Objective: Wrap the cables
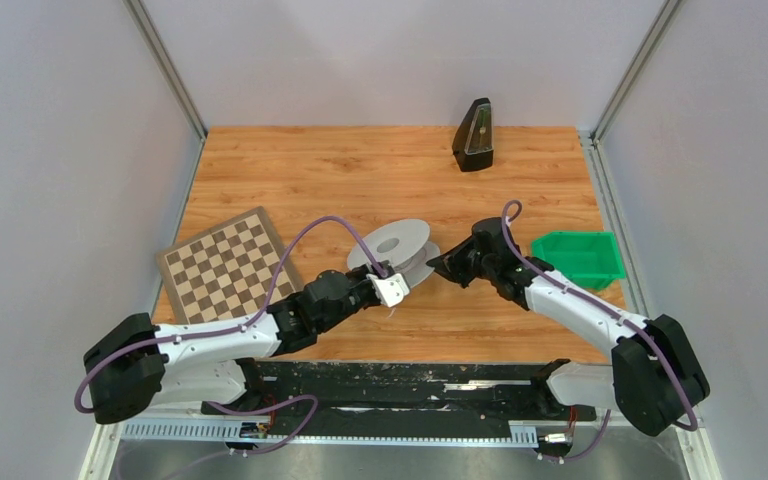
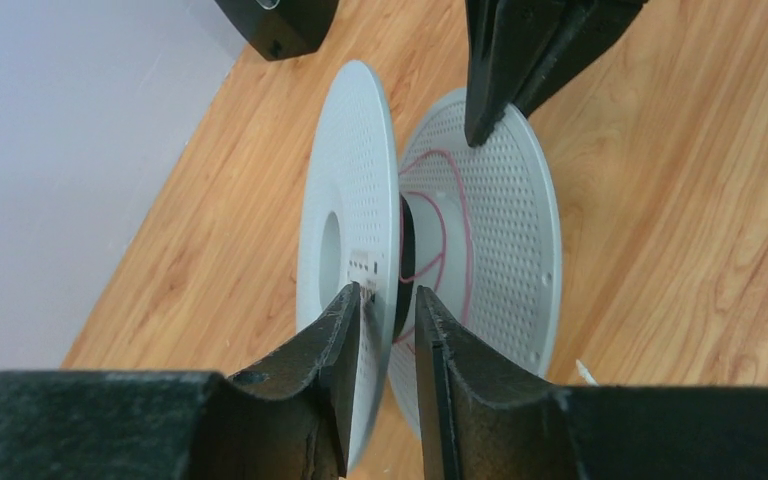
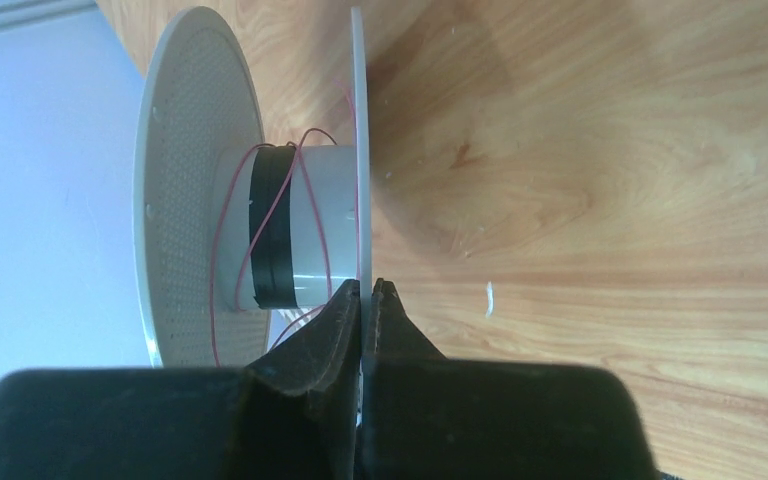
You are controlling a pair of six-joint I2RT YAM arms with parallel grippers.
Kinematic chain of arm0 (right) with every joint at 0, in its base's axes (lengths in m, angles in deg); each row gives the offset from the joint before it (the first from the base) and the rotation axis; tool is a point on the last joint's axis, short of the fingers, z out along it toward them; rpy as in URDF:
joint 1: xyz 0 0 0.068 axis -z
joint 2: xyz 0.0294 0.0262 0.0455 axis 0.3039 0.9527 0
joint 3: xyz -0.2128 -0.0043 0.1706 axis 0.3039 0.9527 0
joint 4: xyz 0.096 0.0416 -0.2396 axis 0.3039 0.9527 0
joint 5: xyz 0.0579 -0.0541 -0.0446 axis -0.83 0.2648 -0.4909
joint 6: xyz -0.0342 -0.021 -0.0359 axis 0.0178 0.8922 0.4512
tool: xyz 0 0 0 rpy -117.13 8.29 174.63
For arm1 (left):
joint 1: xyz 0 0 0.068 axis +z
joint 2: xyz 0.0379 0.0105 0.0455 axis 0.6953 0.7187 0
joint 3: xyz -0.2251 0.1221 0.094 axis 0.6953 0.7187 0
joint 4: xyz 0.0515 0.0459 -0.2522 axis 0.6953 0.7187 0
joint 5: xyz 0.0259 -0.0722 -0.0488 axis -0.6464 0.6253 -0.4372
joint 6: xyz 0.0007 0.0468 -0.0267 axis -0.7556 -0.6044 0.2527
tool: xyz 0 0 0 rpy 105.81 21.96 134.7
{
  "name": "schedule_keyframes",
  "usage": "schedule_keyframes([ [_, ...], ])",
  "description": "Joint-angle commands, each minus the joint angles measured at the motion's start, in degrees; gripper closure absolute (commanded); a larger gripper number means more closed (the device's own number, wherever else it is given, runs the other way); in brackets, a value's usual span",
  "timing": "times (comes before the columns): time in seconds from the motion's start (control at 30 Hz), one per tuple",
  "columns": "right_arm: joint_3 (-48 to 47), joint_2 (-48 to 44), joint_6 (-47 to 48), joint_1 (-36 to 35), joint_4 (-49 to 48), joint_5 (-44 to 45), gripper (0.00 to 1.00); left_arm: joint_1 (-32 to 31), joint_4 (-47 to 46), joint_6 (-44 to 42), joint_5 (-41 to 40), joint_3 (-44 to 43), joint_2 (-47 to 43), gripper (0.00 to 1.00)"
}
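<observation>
the wrist views are showing my right gripper point(image 3: 367, 290) pinching the spool point(image 3: 190, 150) flange and my left gripper point(image 2: 386, 295) straddling the other flange, jaws slightly apart.

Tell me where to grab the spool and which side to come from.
Grip the spool by a flange rim, edge-on from outside the disc, one finger on each face. The flanges are thin and flat, so they fit narrow jaws; the hub sits recessed between them and carries loose red cable.

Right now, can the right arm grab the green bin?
Probably not yet. The green bin sits close beside it with nothing between, but the right claw is clamped on the flange of the spool.
</observation>
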Motion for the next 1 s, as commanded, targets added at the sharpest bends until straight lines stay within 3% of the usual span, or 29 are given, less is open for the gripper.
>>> schedule_keyframes([
  [0.0,0.6,-1.7,0.9,0.6,-2.1,3.8,1.00,-0.5,1.1,2.4,0.3,-0.8,-1.9,0.65],
  [0.27,1.7,-2.8,3.8,0.8,-3.0,6.5,1.00,-0.5,2.6,4.1,1.7,-1.1,-3.8,0.61],
  [0.6,4.9,-3.4,8.9,3.2,-9.9,7.8,1.00,-0.4,4.6,8.5,0.8,0.7,-12.7,0.56],
  [0.8,8.0,-1.6,12.2,3.8,-17.7,7.8,1.00,-0.4,4.6,7.5,-7.5,-0.4,-13.8,0.52],
  [0.97,8.7,2.9,12.6,5.0,-21.8,6.7,1.00,0.9,14.0,8.9,-12.4,-7.1,-13.4,0.50],
])
